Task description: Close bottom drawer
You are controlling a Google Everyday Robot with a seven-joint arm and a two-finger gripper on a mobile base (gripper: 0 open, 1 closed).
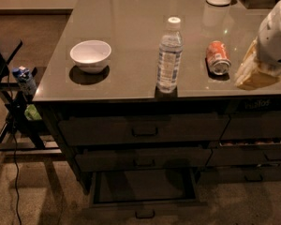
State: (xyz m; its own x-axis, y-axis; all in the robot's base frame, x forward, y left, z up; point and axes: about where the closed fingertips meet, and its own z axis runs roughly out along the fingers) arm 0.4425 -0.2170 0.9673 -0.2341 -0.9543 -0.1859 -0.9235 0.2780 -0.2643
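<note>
The bottom drawer (143, 187) of the left stack stands pulled out towards me, its inside dark and bare, with its small dark pull (145, 214) at the lower edge of the view. The two matching drawers above it, top (144, 129) and middle (143, 159), sit pushed in. My gripper (275, 37) shows only as a white body with a yellowish tip at the right edge, above the counter top and far up and right of the open drawer.
On the grey counter (131, 22) stand a white bowl (90, 55), a clear water bottle (169, 55) and a tipped orange can (218, 57). Narrower drawers (255, 125) fill the right stack. A black stand with cables (9, 121) is at the left.
</note>
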